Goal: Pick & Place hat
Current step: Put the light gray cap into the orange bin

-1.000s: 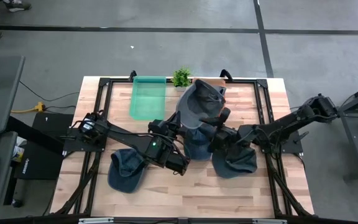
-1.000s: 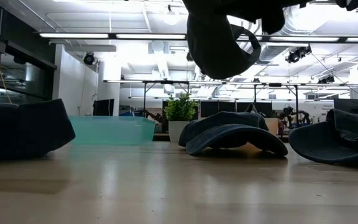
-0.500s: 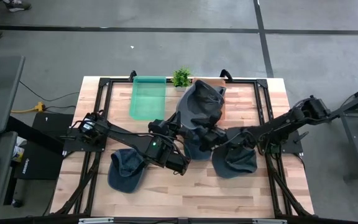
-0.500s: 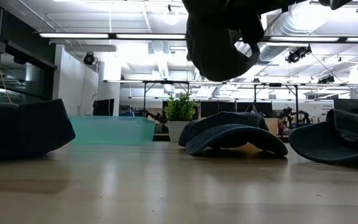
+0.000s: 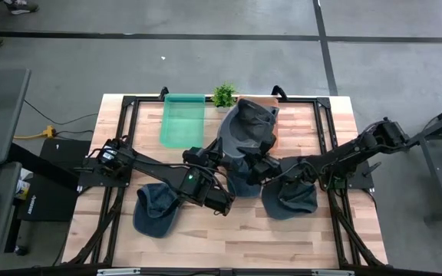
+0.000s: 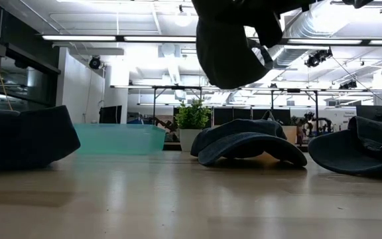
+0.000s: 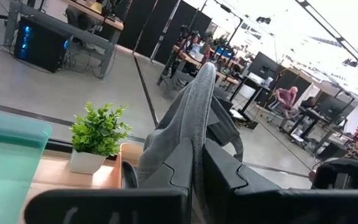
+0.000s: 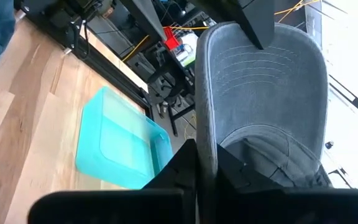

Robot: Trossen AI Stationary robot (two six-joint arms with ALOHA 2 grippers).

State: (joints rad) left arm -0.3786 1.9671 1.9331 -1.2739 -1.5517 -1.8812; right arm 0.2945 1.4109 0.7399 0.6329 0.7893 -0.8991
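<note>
Lifted clear of the table: a grey-blue fabric cap with a stiff curved brim (image 5: 245, 134), hanging above the table's middle toward the far edge, seen dangling at the top of the low view (image 6: 227, 46) with open air below. Pinched from both sides at once. Left gripper (image 5: 227, 159) clamped tight on the cloth edge, the fabric running straight up from between its dark fingers (image 7: 188, 183) in the left wrist view. Right gripper (image 5: 258, 165) likewise closed narrow on the brim's rim, the brim (image 8: 260, 81) rising broad beyond its fingers (image 8: 219, 180) in the right wrist view. Cap's long axis running from the two grippers away toward the far edge, crown farthest out; both grippers close together at the near end, neither clearly nearer. Off to the left of the cap and near the far edge, a translucent teal plastic tray (image 5: 183, 119), probably the place target, lying nearer the left arm's side. Just beside the tray, a small green potted plant (image 5: 223, 95), a likely snag on any swing across. Resting on the light wooden table (image 5: 206, 230): a second blue cap (image 5: 156, 208) at front left, a third blue cap (image 5: 290, 199) at front right under the right arm.
</note>
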